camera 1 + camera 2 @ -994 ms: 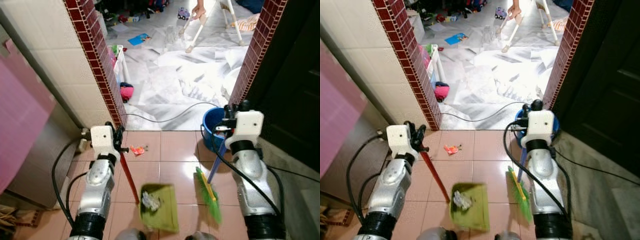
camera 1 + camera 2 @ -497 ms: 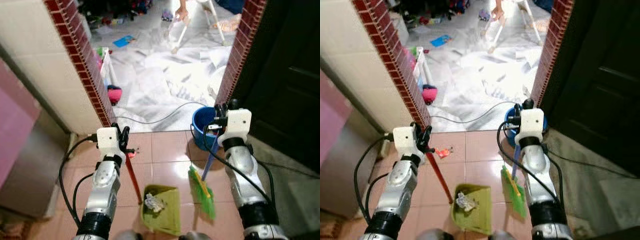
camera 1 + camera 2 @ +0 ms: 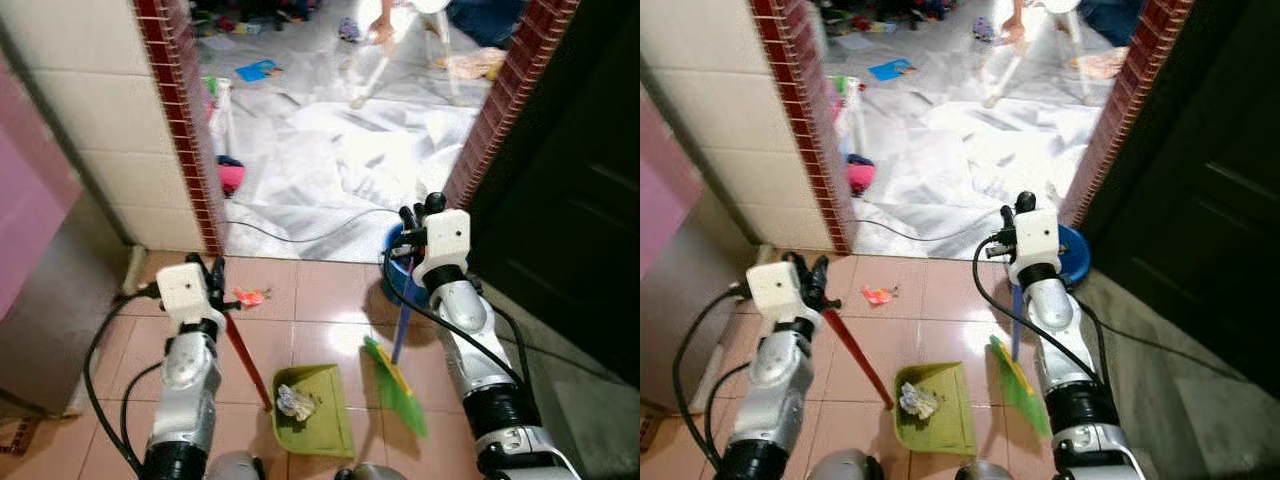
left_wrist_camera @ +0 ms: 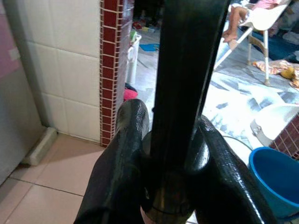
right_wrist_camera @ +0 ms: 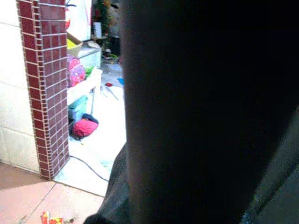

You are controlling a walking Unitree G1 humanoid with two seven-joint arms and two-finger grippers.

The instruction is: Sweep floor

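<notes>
Pink tiled floor [image 3: 320,305]. A green dustpan [image 3: 318,410] holding crumpled litter sits on it; broom [image 3: 396,385] just right of the dustpan, orange scrap [image 3: 248,296] beyond it, blue bucket [image 3: 1072,254] far right.

Your two head views look down and forward from above both arms onto the tiled floor [image 3: 320,310] and through the brick doorway; they share nearly the whole scene. Your left wrist view sits close behind its fingers [image 4: 121,158], facing the doorway and the bucket [image 4: 275,182]. Your right wrist view faces the brick pillar [image 5: 44,84] from low and near.
</notes>
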